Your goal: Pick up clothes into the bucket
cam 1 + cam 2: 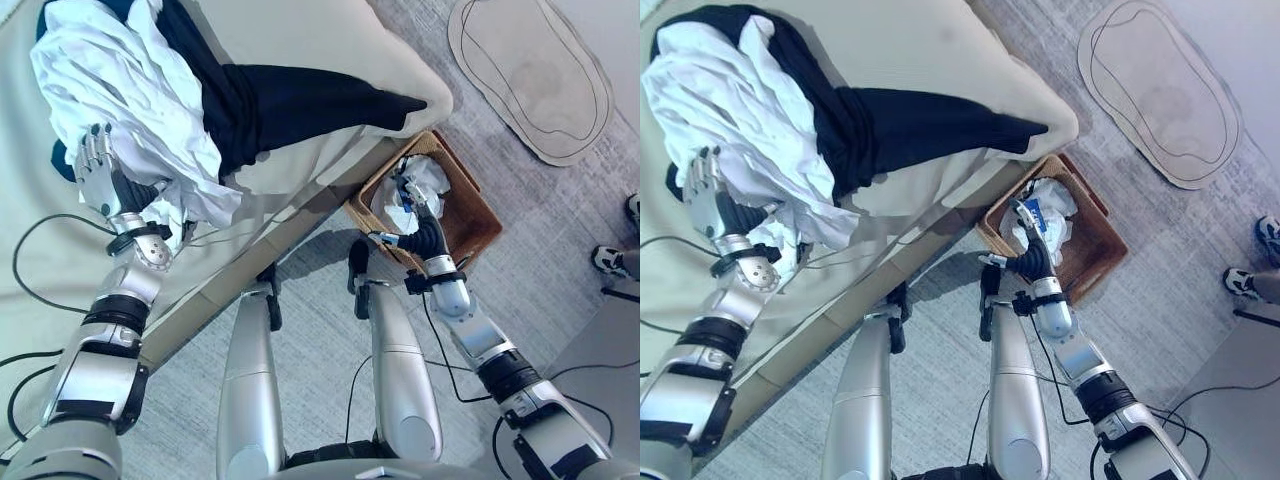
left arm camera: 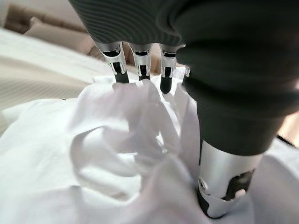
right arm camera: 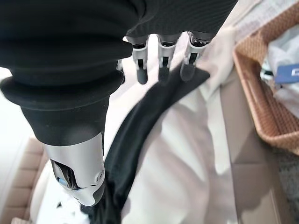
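1. Your left hand point(image 1: 95, 165) rests on the white garment point(image 1: 130, 70) heaped on the bed point(image 1: 300, 30). Its fingers point(image 2: 140, 65) are extended, tips touching the folds, with the thumb low in the cloth, so nothing is gripped. If you close from here you will likely catch only a top ridge of fabric. The rest would then trail and slip free on the lift.

2. The dark garment point(image 1: 300, 100) lies partly under the white one, its long end running toward the bed's corner. Pull the white piece and the dark one may be dragged along. It could slide off the edge to the floor rather than into the basket.

3. The wicker basket point(image 1: 480, 215) sits on the floor just beside the bed's corner, with a crumpled pale cloth point(image 1: 430, 175) already in it. It is well apart from your left hand, so a loose bundle carried across has plenty of chance to shed a sleeve over the gap between bed and basket.

4. Your right hand point(image 1: 425, 235) hovers over the basket, fingers point(image 3: 161, 65) straight and holding nothing. It sits where a drop would land, so cloth could drape over it or snag. A careless sweep might also nudge the basket.

5. A person's shoes point(image 1: 610, 260) show at the far right, near the basket, so swing the right arm wide with care.
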Tool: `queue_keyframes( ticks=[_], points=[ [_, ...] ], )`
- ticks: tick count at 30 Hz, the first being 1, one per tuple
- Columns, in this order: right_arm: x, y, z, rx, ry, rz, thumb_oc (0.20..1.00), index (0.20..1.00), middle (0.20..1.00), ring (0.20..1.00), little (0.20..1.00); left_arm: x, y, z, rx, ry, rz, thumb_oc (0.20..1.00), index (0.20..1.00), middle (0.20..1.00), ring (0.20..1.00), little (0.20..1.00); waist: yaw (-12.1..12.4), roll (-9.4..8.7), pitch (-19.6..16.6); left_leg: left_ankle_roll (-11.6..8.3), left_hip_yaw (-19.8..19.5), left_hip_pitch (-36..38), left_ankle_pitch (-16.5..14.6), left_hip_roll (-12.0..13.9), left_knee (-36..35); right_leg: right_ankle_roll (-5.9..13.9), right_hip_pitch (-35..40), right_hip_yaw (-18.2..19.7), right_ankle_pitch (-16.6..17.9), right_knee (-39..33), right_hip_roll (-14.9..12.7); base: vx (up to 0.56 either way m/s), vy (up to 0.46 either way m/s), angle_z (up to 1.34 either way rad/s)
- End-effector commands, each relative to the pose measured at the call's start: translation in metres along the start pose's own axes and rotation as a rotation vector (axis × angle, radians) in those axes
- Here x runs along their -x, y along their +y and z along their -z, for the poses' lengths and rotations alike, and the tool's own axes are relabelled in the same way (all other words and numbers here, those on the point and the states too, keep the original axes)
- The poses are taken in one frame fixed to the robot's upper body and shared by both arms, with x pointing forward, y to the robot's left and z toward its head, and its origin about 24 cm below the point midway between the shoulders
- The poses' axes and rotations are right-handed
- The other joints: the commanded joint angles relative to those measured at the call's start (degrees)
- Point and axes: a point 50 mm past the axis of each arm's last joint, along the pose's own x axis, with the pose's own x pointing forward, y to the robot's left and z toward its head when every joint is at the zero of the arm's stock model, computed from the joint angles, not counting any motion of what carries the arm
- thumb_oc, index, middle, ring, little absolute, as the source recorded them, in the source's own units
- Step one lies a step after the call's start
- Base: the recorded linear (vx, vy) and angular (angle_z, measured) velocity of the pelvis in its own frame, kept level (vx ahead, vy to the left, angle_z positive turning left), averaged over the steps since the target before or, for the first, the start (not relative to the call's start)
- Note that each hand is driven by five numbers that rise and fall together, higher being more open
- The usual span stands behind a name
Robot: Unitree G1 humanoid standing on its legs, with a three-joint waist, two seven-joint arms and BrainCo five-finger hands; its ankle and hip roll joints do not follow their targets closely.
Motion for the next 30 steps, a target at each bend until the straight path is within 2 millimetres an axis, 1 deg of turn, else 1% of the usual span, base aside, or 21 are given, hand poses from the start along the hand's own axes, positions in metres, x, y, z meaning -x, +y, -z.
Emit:
queue_keyframes(
  ticks=[1,2,3,6,8,9,10,11,15,19,20,21,22,23,24,25,26,27,28,29,30],
  points=[
    [0.001,-0.014,-0.026,-0.030,-0.159,0.062,1.000,1.000,1.000,1.000,1.000,-0.021,0.021,0.005,-0.140,-0.054,-0.115,1.000,1.000,1.000,1.000,1.000,-0.4,0.09,-1.6,0.30,-0.5,-1.0,-7.2,1.1,7.4,6.04,1.0,2.3,5.6,-4.7,-4.6,0.00,0.000,0.00],
    [0.001,-0.016,-0.028,-0.033,-0.168,0.071,1.000,1.000,1.000,1.000,1.000,-0.022,0.022,0.005,-0.152,-0.050,-0.112,1.000,1.000,1.000,1.000,1.000,-0.7,-0.04,-1.6,0.63,-0.3,-2.4,-5.4,0.9,7.2,5.59,-0.2,2.2,7.2,-5.2,-4.8,0.07,0.001,-0.02],
    [0.001,-0.016,-0.028,-0.036,-0.171,0.072,1.000,1.000,1.000,1.000,1.000,-0.022,0.022,0.010,-0.177,-0.032,-0.100,1.000,1.000,1.000,1.000,1.000,-0.6,0.12,-1.9,0.34,-0.7,-2.3,-7.3,1.2,7.9,6.00,-0.3,2.3,5.5,-4.0,-4.5,0.00,0.000,0.00],
    [0.001,-0.018,-0.027,-0.031,-0.165,0.079,1.000,1.000,1.000,1.000,1.000,-0.025,0.018,0.016,-0.212,0.010,-0.037,1.000,1.000,1.000,1.000,1.000,-0.9,0.18,-2.1,0.46,-1.0,-4.0,-7.7,1.5,9.6,5.91,-2.1,2.4,5.1,-2.3,-4.3,0.02,0.011,-0.06],
    [0.000,-0.018,-0.027,-0.030,-0.162,0.073,1.000,1.000,1.000,1.000,1.000,-0.026,0.017,0.015,-0.214,0.015,-0.019,1.000,1.000,1.000,1.000,1.000,-1.1,0.19,-2.2,0.54,-1.0,-4.1,-7.7,1.6,9.5,5.89,-2.3,2.5,5.1,-2.3,-4.2,0.00,0.004,-0.02],
    [0.001,-0.018,-0.026,-0.027,-0.154,0.063,1.000,1.000,1.000,1.000,1.000,-0.026,0.013,0.018,-0.244,0.030,0.039,0.526,0.526,0.526,0.526,0.526,-1.3,0.14,-2.6,0.63,-0.8,-4.3,-7.8,1.6,9.6,5.91,-2.6,2.4,5.0,-2.2,-4.2,0.00,0.000,0.00],
    [0.001,-0.017,-0.026,-0.026,-0.155,0.055,1.000,1.000,1.000,1.000,1.000,-0.027,0.013,0.018,-0.243,0.036,0.047,0.445,0.445,0.445,0.445,0.445,-1.5,0.11,-2.7,0.67,-0.8,-4.3,-7.8,1.6,9.5,5.91,-2.8,2.4,5.0,-2.3,-4.2,0.00,0.000,0.00],
    [0.001,-0.017,-0.025,-0.026,-0.150,0.054,1.000,1.000,1.000,1.000,1.000,-0.028,0.011,0.017,-0.236,0.040,0.061,0.200,0.200,0.200,0.200,0.200,-1.5,0.13,-2.9,0.70,-0.7,-4.5,-7.8,1.6,9.6,5.88,-3.0,2.5,5.1,-2.3,-4.1,0.00,0.009,-0.03],
    [0.003,-0.015,-0.023,-0.029,-0.138,0.038,1.000,1.000,1.000,1.000,1.000,-0.029,0.011,0.014,-0.226,0.022,0.083,0.200,0.200,0.200,0.200,0.200,-1.6,0.33,-3.5,0.71,-0.6,-4.9,-7.7,1.4,9.4,5.82,-3.4,2.7,5.2,-2.6,-4.1,0.00,0.000,0.00],
    [0.004,-0.015,-0.020,-0.025,-0.123,0.034,1.000,1.000,1.000,1.000,1.000,-0.025,0.007,0.011,-0.196,0.006,0.105,0.200,0.200,0.200,0.200,0.200,-1.3,0.46,-3.9,0.76,-0.5,-4.5,-7.5,1.2,8.8,5.90,-3.2,2.6,5.1,-2.8,-4.2,-0.02,0.004,0.00],
    [0.003,-0.015,-0.020,-0.025,-0.121,0.036,1.000,1.000,1.000,1.000,1.000,-0.024,0.006,0.011,-0.189,0.002,0.110,0.200,0.200,0.200,0.200,0.200,-1.4,0.26,-3.8,1.15,-0.1,-5.0,-5.3,0.8,8.0,5.47,-3.5,2.4,7.1,-3.9,-4.6,0.00,0.000,0.00],
    [0.004,-0.014,-0.019,-0.025,-0.119,0.035,1.000,1.000,1.000,1.000,1.000,-0.023,0.006,0.011,-0.190,0.004,0.112,0.200,0.200,0.200,0.200,0.200,-1.3,0.44,-4.0,0.81,-0.5,-4.3,-7.3,1.0,8.4,5.91,-3.0,2.5,5.4,-3.0,-4.3,-0.09,0.011,0.02],
    [0.004,-0.014,-0.018,-0.024,-0.114,0.036,1.000,1.000,1.000,1.000,1.000,-0.019,0.003,0.012,-0.176,0.003,0.122,0.200,0.200,0.200,0.200,0.200,-1.3,0.27,-3.9,1.17,-0.1,-4.4,-5.2,0.7,7.5,5.48,-3.0,2.3,7.3,-4.3,-4.7,0.08,-0.007,0.00],
    [0.005,-0.014,-0.018,-0.024,-0.112,0.035,1.000,1.000,1.000,1.000,1.000,-0.018,0.003,0.012,-0.177,0.004,0.124,0.200,0.200,0.200,0.200,0.200,-1.1,0.45,-4.1,0.83,-0.4,-3.7,-7.1,1.0,7.9,5.92,-2.5,2.4,5.5,-3.4,-4.3,0.00,0.000,0.00],
    [0.005,-0.014,-0.017,-0.024,-0.108,0.037,1.000,1.000,1.000,1.000,1.000,-0.015,0.001,0.013,-0.166,0.004,0.129,0.200,0.200,0.200,0.200,0.200,-1.0,0.45,-4.1,0.81,-0.3,-3.2,-7.0,1.0,7.6,5.94,-2.1,2.3,5.6,-3.7,-4.4,0.08,-0.012,0.01],
    [0.006,-0.013,-0.014,-0.019,-0.097,0.035,1.000,1.000,1.000,1.000,1.000,-0.009,-0.002,0.012,-0.145,-0.002,0.140,0.200,0.200,0.200,0.200,0.200,-0.7,0.44,-4.3,0.77,-0.3,-1.9,-6.8,1.0,6.6,5.97,-1.0,2.1,5.8,-4.5,-4.6,-0.08,-0.001,0.03],
    [0.007,-0.014,-0.013,-0.017,-0.090,0.037,1.000,1.000,1.000,1.000,1.000,-0.005,-0.004,0.011,-0.130,-0.008,0.141,0.200,0.200,0.200,0.200,0.200,-0.8,0.25,-4.2,1.09,0.2,-2.0,-4.8,0.6,5.7,5.51,-0.9,1.9,7.6,-5.7,-5.0,-0.08,-0.001,0.03],
    [0.007,-0.013,-0.013,-0.017,-0.089,0.037,1.000,1.000,1.000,1.000,1.000,-0.005,-0.004,0.011,-0.130,-0.007,0.142,0.200,0.200,0.200,0.200,0.200,-0.8,0.23,-4.2,1.10,0.2,-1.9,-4.7,0.6,5.6,5.52,-0.8,1.9,7.7,-5.8,-5.0,-0.07,-0.009,0.07],
    [0.008,-0.014,-0.009,-0.005,-0.072,0.041,1.000,1.000,1.000,1.000,1.000,0.004,-0.007,0.008,-0.090,-0.023,0.145,0.200,0.200,0.200,0.200,0.200,-0.3,0.34,-4.4,1.03,0.3,0.2,-4.3,0.4,3.7,5.55,1.1,1.4,8.2,-7.5,-5.3,0.01,-0.012,0.07],
    [0.008,-0.014,-0.009,-0.004,-0.072,0.041,1.000,1.000,1.000,1.000,1.000,0.004,-0.007,0.009,-0.090,-0.022,0.145,0.200,0.200,0.200,0.200,0.200,-0.3,0.33,-4.4,1.03,0.3,0.4,-4.3,0.3,3.6,5.55,1.3,1.4,8.3,-7.6,-5.3,0.03,-0.022,0.08],
    [0.009,-0.015,-0.007,0.006,-0.060,0.046,1.000,1.000,1.000,1.000,1.000,0.014,-0.010,0.007,-0.041,-0.021,0.146,0.200,0.200,0.200,0.200,0.200,0.3,0.31,-4.5,0.94,0.5,2.6,-3.9,0.2,1.7,5.55,3.2,1.0,8.7,-9.3,-5.4,0.00,0.000,0.00]
  ],
)
